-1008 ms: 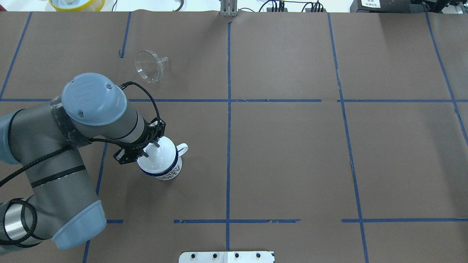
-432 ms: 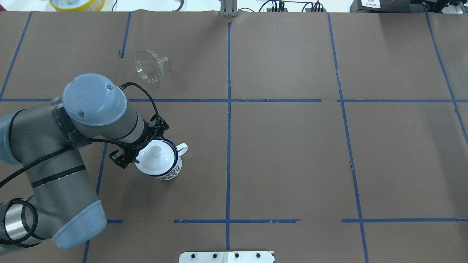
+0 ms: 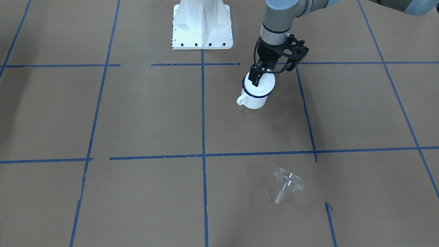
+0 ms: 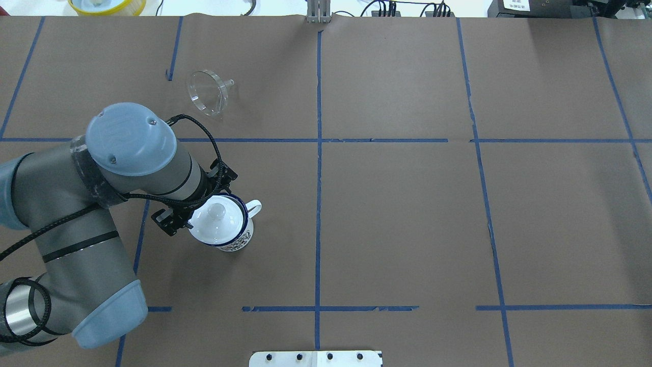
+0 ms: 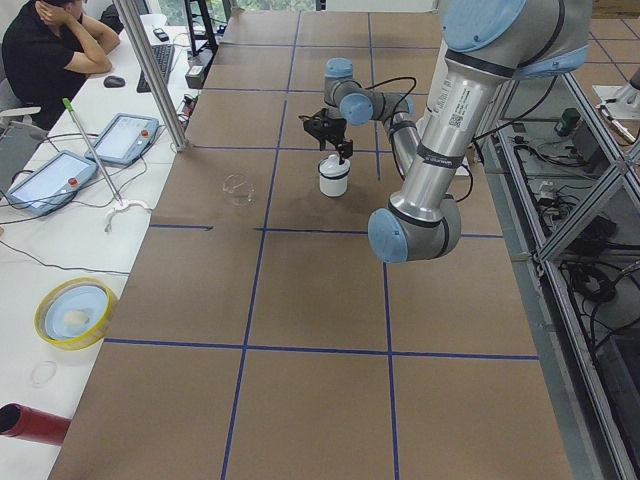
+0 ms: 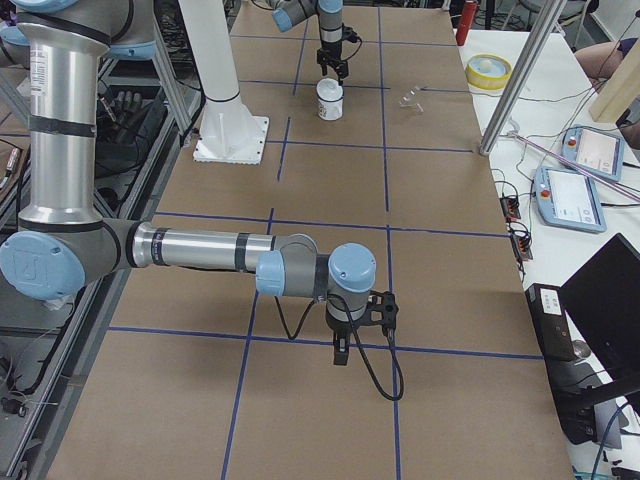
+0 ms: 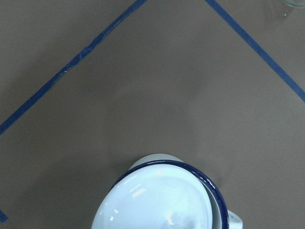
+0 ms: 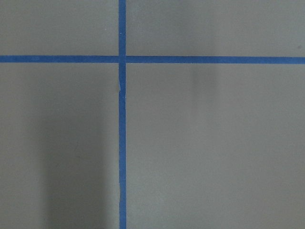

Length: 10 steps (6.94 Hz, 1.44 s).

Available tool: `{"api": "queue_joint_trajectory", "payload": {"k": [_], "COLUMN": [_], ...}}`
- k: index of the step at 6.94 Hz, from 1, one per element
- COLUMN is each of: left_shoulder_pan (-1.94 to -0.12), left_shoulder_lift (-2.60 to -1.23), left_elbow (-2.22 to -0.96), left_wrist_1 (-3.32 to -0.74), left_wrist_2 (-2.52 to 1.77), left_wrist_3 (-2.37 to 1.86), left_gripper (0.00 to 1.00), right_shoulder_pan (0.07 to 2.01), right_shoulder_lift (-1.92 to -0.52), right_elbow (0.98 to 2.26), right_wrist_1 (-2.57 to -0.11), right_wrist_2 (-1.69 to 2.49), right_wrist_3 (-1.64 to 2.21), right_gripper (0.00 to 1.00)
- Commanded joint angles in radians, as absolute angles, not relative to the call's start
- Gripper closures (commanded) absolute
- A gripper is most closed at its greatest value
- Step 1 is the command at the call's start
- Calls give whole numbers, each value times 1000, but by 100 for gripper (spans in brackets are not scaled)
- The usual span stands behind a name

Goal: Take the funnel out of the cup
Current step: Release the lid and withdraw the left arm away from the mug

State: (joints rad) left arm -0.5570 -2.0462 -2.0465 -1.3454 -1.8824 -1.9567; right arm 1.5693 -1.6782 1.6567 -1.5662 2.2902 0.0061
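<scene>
Overhead exterior: funnel point(image 4: 207, 93) upper left, up-frame of left gripper point(image 3: 263, 72), spout pointing right.
Grip: seemingly spread, empty, above cup's lid.

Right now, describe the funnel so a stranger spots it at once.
On the brown table, take the robot's left half, far row of taped squares. The funnel lies there alone on its side; unlike the white lidded cup, it is transparent.
</scene>
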Motion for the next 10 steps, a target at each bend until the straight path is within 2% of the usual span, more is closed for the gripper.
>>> {"api": "queue_joint_trajectory", "payload": {"k": [1,5,6,8,10], "left_shoulder_pan": [-604,-1014,-1117,-1364,-1559], "left_shoulder_lift": [-2033,-1898,-1853,-1770,-1711], "left_elbow": [-2078,-2046,-2001,-1832,-1678], "left_wrist_1": [-1345,-1358,-1358,-1359,-1409], "left_wrist_2": [-1884,-2110,-2152,-2224,-2224], "left_wrist_3": [-1764,-1028,-826,-285,81], "left_gripper": [0,0,0,0,0], "right_shoulder_pan": [1569,1569,1569,1569,1569], "right_shoulder_lift": [-1678,-1678,-1678,-1678,-1678], "right_elbow": [1657,1655,1657,1655,1657], "right_wrist_1": [-1566,-1566,-1566,-1566,-1566], "right_wrist_2": [2290,2290,2290,2290,2290], "right_wrist_3": [6,6,6,6,6], "right_gripper": [0,0,0,0,0]}}
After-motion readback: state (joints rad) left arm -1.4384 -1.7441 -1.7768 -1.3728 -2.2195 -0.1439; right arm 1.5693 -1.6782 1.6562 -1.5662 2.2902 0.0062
